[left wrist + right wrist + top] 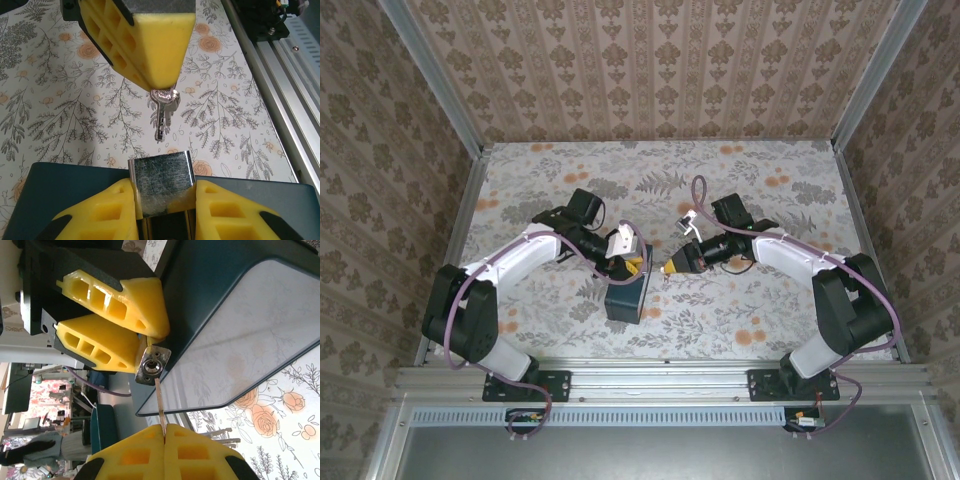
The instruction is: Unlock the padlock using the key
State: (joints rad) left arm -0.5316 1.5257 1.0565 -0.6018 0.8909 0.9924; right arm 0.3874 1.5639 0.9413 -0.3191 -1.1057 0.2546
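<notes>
— Where's the padlock?
— The padlock (161,180) is a small, scratched silver one. It's pinched between the yellow fingers of the left gripper (632,264), which is clamped on its two sides. Its keyhole end faces the other arm. A dark-blue block (625,302) sits just beside those fingers on the flowered table (760,310).
— And the key?
— The key (162,112) is nipped by its head in the right gripper (164,432). The fingers are pressed together on it, and the blade points straight at the keyhole.
— Is it in?
— The left wrist camera shows a small gap between the tip and the padlock. From the right wrist, the tip seems to reach the edge of the keyhole plate. I can't tell whether they touch.
</notes>
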